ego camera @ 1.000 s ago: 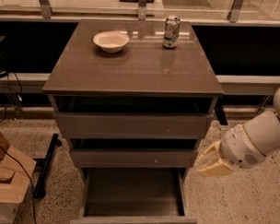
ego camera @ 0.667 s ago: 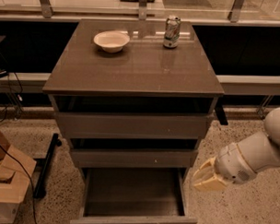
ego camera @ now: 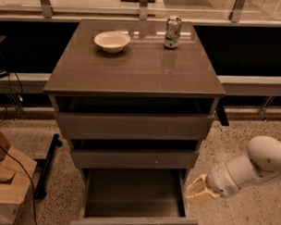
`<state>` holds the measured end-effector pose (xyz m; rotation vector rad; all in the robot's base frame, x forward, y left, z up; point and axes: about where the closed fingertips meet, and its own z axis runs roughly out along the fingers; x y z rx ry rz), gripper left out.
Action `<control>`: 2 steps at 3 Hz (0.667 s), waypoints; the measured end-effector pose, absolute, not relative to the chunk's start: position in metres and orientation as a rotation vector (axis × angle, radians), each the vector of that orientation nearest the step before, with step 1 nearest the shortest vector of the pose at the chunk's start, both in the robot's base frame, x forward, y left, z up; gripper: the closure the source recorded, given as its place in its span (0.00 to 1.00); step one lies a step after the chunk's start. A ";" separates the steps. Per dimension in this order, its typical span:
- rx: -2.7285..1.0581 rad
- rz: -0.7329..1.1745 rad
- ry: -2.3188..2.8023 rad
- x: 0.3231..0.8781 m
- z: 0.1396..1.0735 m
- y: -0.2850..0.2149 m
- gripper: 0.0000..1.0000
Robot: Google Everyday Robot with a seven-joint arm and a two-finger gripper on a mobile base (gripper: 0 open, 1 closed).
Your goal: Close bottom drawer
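The bottom drawer (ego camera: 133, 222) of the grey-brown cabinet (ego camera: 135, 70) is pulled far out, its dark box interior showing and its plain flat front at the lower edge of the view. My gripper (ego camera: 197, 190), with tan fingers on a white arm, hangs low at the drawer's right side, just outside its right wall and a little behind its front. The middle drawer (ego camera: 134, 158) with a small white dot and the top drawer (ego camera: 133, 125) stand slightly open above.
A white bowl (ego camera: 112, 41) and a drink can (ego camera: 173, 31) stand on the cabinet top. A cardboard box (ego camera: 6, 184) with cables sits on the floor at left, next to a black stand leg (ego camera: 47, 166). Speckled floor lies on both sides.
My gripper and arm have moved down and slightly left, from beside the middle drawer to beside the open bottom drawer. The drawers have not moved.
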<state>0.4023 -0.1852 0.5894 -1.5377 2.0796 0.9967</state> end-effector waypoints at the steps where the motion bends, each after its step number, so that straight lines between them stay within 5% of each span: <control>1: -1.361 1.153 2.168 0.422 0.526 -0.186 1.00; 2: -1.326 1.245 2.183 0.409 0.491 -0.179 1.00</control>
